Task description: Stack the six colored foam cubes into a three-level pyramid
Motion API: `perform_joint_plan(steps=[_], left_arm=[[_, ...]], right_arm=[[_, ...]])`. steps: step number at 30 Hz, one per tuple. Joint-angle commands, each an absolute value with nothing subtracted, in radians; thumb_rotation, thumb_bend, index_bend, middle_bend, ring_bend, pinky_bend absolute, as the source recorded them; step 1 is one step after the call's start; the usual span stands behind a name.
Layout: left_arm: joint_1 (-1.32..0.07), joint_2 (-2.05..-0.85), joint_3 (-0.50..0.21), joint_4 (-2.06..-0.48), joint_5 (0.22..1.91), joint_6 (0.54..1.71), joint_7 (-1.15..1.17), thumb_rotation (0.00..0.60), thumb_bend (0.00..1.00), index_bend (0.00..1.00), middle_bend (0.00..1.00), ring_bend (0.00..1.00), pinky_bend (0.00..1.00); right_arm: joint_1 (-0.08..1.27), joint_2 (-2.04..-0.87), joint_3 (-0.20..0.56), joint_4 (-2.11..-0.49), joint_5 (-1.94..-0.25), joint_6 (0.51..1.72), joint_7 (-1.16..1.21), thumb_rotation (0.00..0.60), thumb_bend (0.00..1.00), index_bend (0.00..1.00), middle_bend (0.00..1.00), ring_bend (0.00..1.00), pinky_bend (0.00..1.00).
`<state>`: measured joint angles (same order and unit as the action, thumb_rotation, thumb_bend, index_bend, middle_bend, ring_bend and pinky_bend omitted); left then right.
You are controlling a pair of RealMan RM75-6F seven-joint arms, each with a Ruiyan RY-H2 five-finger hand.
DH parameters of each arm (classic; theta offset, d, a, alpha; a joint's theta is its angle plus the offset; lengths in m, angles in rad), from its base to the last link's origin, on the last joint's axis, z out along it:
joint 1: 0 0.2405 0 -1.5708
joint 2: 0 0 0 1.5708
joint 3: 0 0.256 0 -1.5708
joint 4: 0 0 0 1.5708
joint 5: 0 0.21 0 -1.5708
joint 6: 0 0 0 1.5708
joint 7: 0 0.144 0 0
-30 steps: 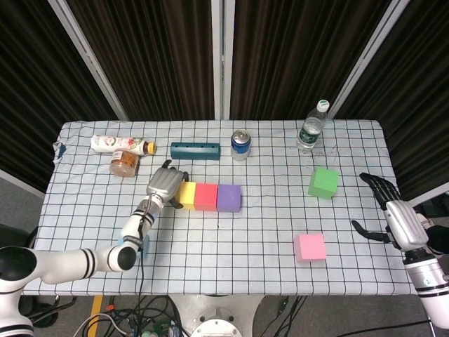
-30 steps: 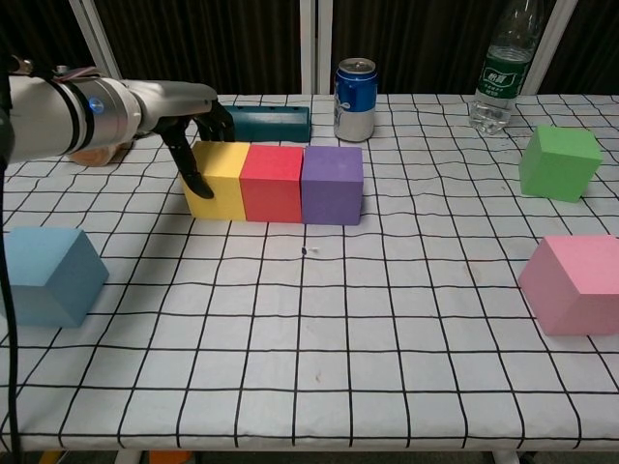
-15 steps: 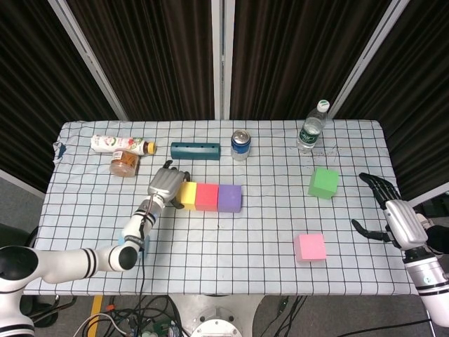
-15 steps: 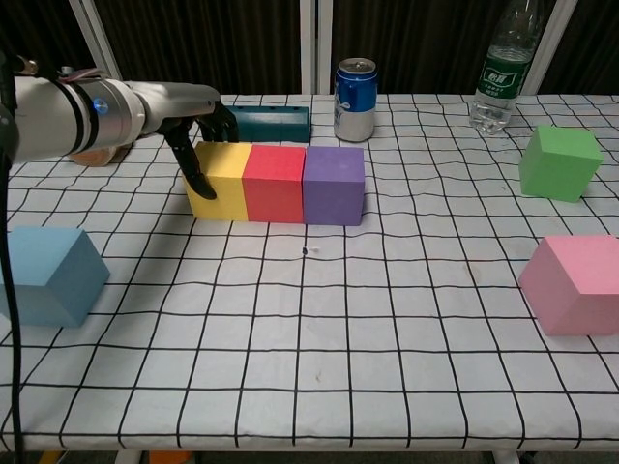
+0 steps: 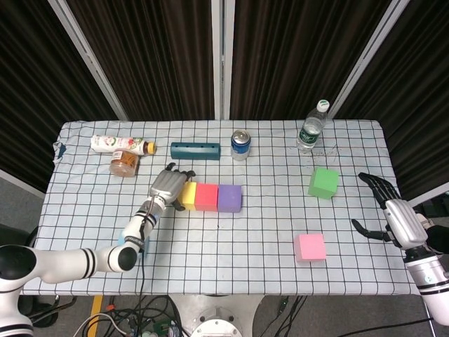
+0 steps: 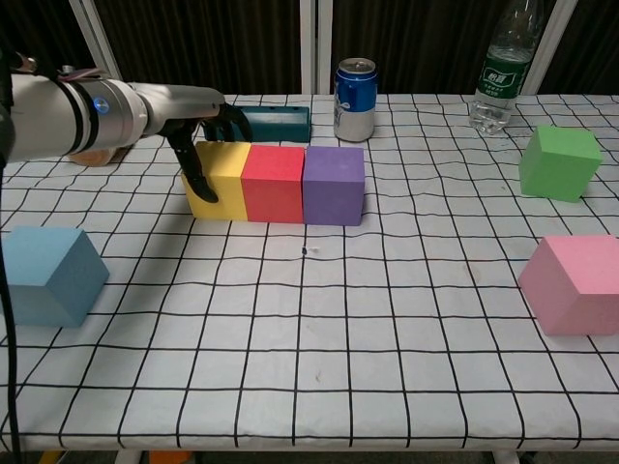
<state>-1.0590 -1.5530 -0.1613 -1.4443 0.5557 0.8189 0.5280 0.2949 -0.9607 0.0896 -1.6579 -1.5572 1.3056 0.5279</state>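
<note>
Three cubes sit flush in a row at centre frame: yellow cube (image 6: 215, 181), red cube (image 6: 273, 183), purple cube (image 6: 334, 185). Green cube (image 6: 559, 162) at right, pink cube (image 6: 578, 284) lower right, blue cube (image 6: 46, 275) lower left, partly cut off by the frame edge. Left hand (image 6: 198, 121) drapes over the yellow cube's left end, fingers (image 6: 197, 174) down its side; real grip or just touching, can't tell. Right hand (image 5: 390, 213) at right edge, fingers spread, holding nothing. Soda can (image 6: 355, 99) w/ water bottle (image 6: 501, 70) at back, contents unclear.
</note>
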Motion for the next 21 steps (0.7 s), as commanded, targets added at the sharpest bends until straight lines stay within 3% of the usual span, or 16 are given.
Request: perform_joint_plan(steps=[1,5,13,21], left_arm=[[-1.056,-1.54,-0.169,-1.463,0.559,0.812,0.51,0.6,0.0,0.13,0.15,0.14,0.06],[-1.031,-1.497,-0.193,-1.519,0.617,0.817,0.443,0.6,0.0,0.13,0.08,0.03,0.03],[-0.901,-1.371,-0.265,-1.618,0.84,0.887,0.186,0.6,0.0,0.13,0.08,0.01,0.0],[-0.72,-1.181,-0.205,-1.689,1.0,0.999,0.059,0.6,0.0,0.22,0.18,0.06,0.0]], right_arm=[[0.294,-0.961,0.09,-1.659,-1.559,1.311,0.524,0.6,0.25,0.0,0.06,0.0,0.0],[0.29,-0.958,0.087,-1.665,-1.563,1.318,0.517,0.6,0.26,0.0,0.06,0.0,0.0],[0.284,-0.956,0.089,-1.677,-1.553,1.326,0.504,0.6,0.26,0.0,0.06,0.0,0.0],[0.284,-0.952,0.093,-1.683,-1.556,1.334,0.496,0.6,0.26,0.0,0.06,0.0,0.0]])
